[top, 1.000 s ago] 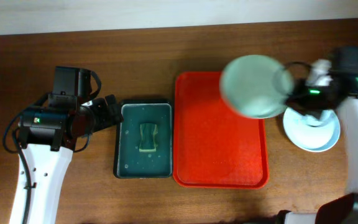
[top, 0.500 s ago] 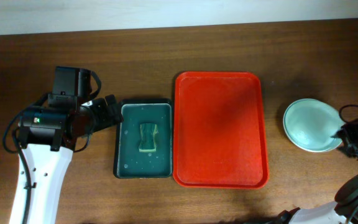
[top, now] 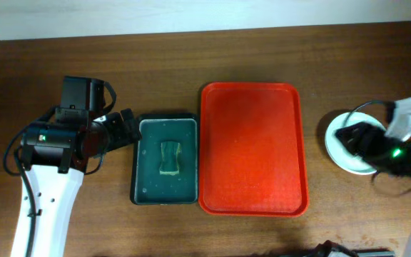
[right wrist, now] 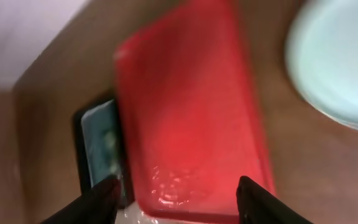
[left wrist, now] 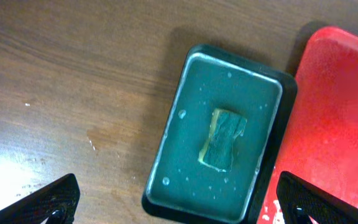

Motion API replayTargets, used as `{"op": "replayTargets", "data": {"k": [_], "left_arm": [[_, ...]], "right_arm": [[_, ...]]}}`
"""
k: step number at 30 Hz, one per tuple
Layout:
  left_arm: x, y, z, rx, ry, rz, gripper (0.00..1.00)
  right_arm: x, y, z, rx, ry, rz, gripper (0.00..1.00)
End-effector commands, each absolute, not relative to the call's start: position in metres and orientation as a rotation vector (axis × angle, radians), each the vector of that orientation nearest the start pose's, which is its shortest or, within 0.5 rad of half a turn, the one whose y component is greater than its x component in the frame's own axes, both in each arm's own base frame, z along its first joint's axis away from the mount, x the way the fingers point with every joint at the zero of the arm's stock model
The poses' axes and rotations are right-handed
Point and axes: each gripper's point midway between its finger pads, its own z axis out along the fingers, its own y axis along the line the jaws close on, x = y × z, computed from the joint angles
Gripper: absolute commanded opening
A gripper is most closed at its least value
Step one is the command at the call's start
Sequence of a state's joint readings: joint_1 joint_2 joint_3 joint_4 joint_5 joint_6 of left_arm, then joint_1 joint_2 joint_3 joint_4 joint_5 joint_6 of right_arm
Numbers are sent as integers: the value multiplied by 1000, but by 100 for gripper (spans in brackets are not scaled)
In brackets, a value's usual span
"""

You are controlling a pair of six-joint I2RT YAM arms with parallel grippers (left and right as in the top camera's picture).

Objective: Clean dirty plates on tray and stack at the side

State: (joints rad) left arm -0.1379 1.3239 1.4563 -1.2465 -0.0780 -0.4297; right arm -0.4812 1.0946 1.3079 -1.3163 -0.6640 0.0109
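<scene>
The left gripper (left wrist: pixel 178 202) is seen spread wide, the green tray (left wrist: pixel 185 118) ahead between its fingers. The right gripper (right wrist: pixel 180 202) is spread, nothing pinched; the red tray (right wrist: pixel 185 106) is seen ahead, the plates (right wrist: pixel 340 68) beyond its right finger.

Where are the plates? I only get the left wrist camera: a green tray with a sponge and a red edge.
Observer: A pale plate sits on the table, right of the red tray; whether others lie under it I cannot tell.
Operator: Anything on the red tray?
Observer: Nothing, its whole surface is bare.
Operator: And the right tool?
Observer: The right tool is above the plate, open, holding nothing.
</scene>
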Motion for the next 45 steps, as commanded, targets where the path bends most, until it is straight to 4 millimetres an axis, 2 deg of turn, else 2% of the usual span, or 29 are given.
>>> {"op": "replayTargets", "data": {"k": [1, 2, 3, 5, 8, 12, 17, 21, 23, 25, 30, 32, 36, 40, 45], "left_arm": [[298, -27, 246, -396, 2638, -78, 99], [298, -27, 246, -396, 2638, -78, 99], [298, -27, 246, -396, 2638, -78, 100], [298, -27, 246, -396, 2638, -78, 99], [298, -27, 246, -396, 2637, -78, 99], [298, -27, 246, -396, 2638, -78, 99], [298, -27, 246, -396, 2638, -78, 99], [298, -27, 246, -396, 2638, -78, 99], [298, -27, 246, -396, 2638, -78, 99], [298, -27, 246, -396, 2637, -78, 99], [298, -27, 246, -396, 2638, -78, 99], [298, -27, 246, -396, 2638, -78, 99], [298, -27, 246, -396, 2637, -78, 99], [298, -27, 246, -396, 2637, -78, 99], [298, -27, 246, -396, 2637, -78, 99]], "right_arm": [[206, 63, 307, -65, 2341, 707, 64], [197, 70, 311, -125, 2328, 684, 95], [188, 75, 313, -179, 2316, 641, 98], [176, 77, 316, -237, 2292, 572, 98], [154, 89, 326, -337, 2219, 586, 98], [148, 89, 327, -344, 2214, 588, 98], [159, 80, 331, -331, 2183, 494, 98], [174, 77, 354, -450, 1986, 348, 98], [183, 77, 357, -498, 1849, 284, 98], [186, 77, 346, -500, 1778, 266, 98], [191, 77, 263, -501, 1700, 249, 98], [195, 79, 243, -506, 1650, 244, 98], [206, 80, 223, -505, 1532, 217, 98], [217, 90, 192, -539, 1510, 277, 98], [224, 90, 179, -532, 1468, 260, 98]]}}
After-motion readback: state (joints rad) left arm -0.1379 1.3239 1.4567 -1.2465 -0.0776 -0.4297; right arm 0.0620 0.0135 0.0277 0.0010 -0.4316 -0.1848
